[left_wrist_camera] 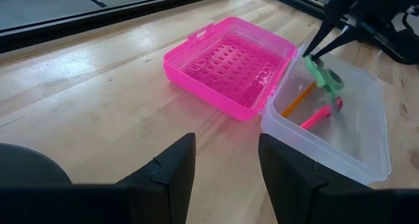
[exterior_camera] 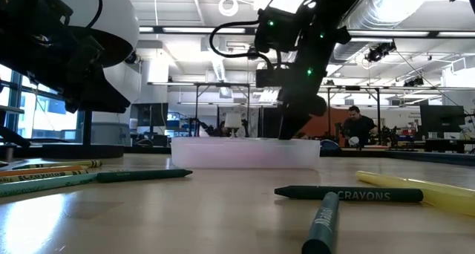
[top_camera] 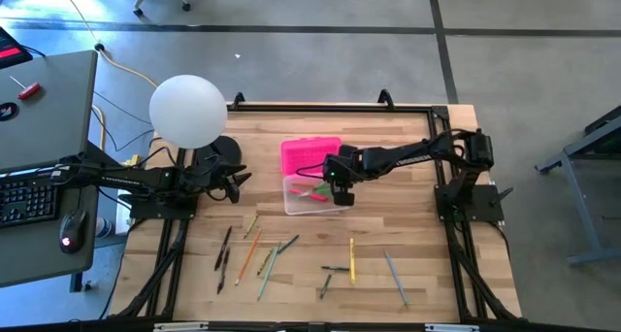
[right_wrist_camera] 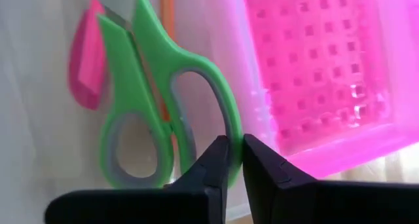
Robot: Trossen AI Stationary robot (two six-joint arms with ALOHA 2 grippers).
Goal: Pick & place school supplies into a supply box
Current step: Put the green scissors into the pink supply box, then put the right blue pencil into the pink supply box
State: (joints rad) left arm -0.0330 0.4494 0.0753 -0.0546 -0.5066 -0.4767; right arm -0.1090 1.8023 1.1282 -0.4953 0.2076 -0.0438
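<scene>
Right wrist view, scissors: small green-handled scissors (right_wrist_camera: 154,112) are held up by the right gripper over the clear plastic supply box (left_wrist_camera: 357,129), above a pink item (right_wrist_camera: 85,70) and an orange pencil (left_wrist_camera: 298,99).
Supply box: it is sitting open at mid-bench, its bright pink textured lid (top_camera: 309,154) lying flat against the far side of the tray.
Right gripper: the right gripper (right_wrist_camera: 234,160) is hanging over the box with its fingers closed on one green handle loop.
Loose supplies: pencils and crayons (top_camera: 254,252) are lying scattered on the wooden bench (top_camera: 408,215) nearer the front edge; a dark green crayon (exterior_camera: 341,194) is showing in the low view.
Left gripper: the left gripper (left_wrist_camera: 226,165) is waiting partly open at the bench's left, holding nothing.
</scene>
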